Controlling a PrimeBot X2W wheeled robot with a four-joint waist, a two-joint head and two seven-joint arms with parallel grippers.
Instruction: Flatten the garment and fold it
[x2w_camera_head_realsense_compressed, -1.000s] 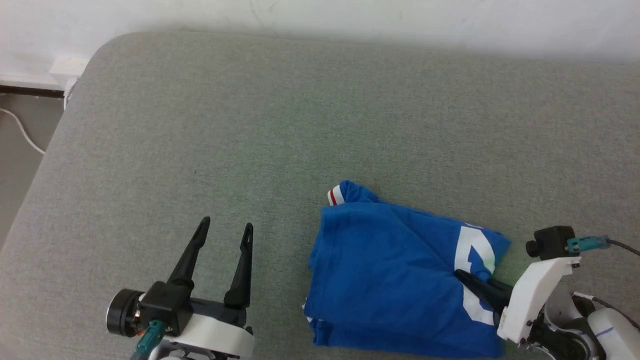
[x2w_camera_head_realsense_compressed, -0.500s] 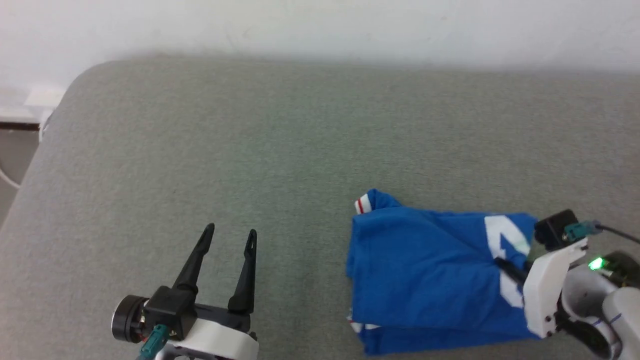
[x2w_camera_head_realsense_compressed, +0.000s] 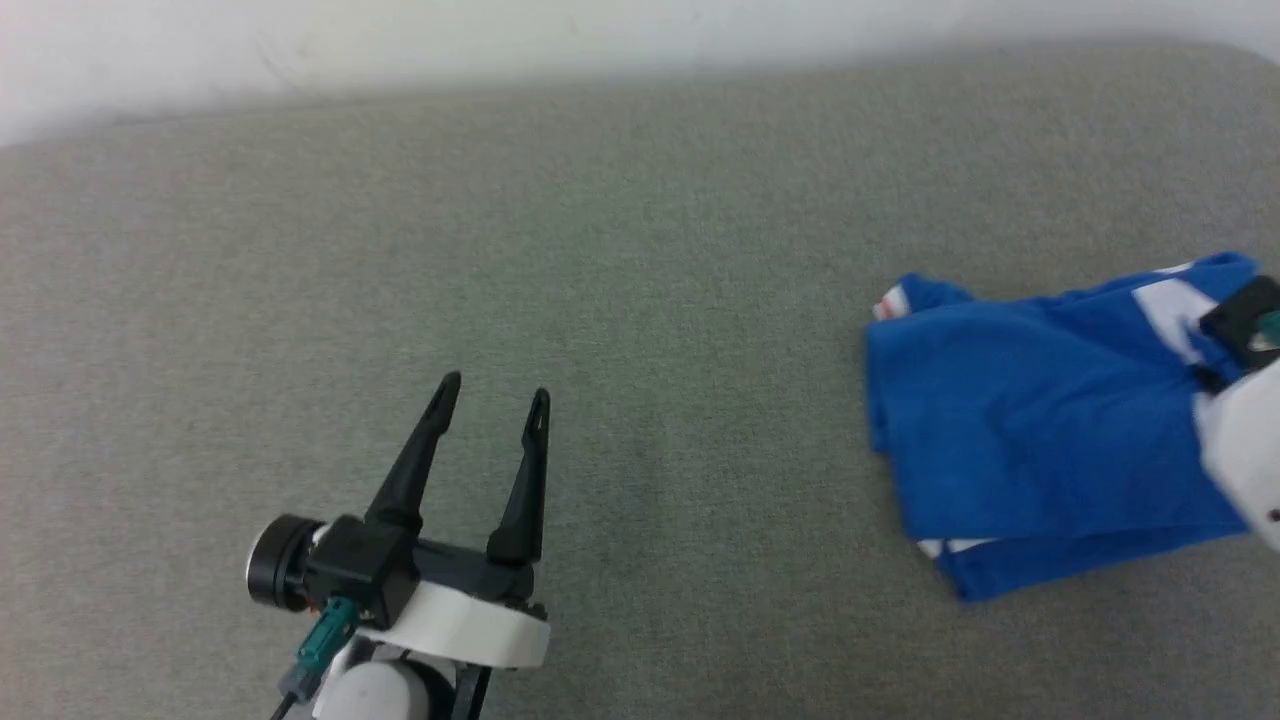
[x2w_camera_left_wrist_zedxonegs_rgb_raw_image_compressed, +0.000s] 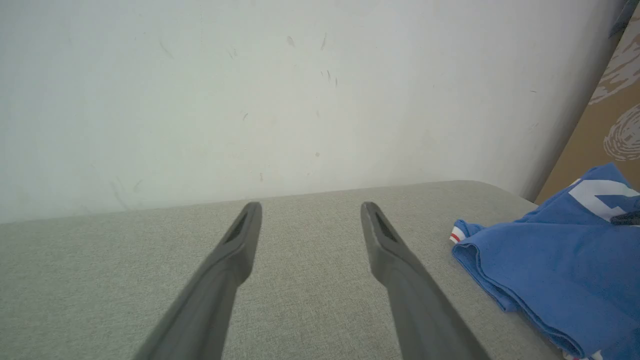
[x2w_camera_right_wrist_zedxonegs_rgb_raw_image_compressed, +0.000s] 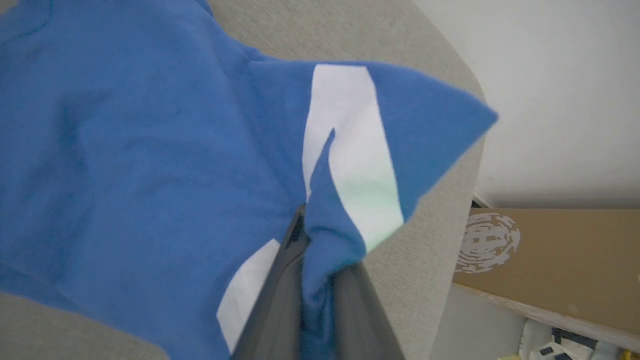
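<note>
At the right end of the grey-green fabric surface lies the bunched royal-blue jersey T-shirt with white print. The right gripper has its two dark fingers pinched together on a raised fold beside the white numeral. Well apart from the shirt, the left gripper hovers over bare fabric, fingers spread. A brown cardboard box stands beyond the surface's edge.

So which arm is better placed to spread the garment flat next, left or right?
Right, I think. The right gripper is shut on a fold of the garment, while the left gripper stands open above the grey surface, apart from it.
</note>
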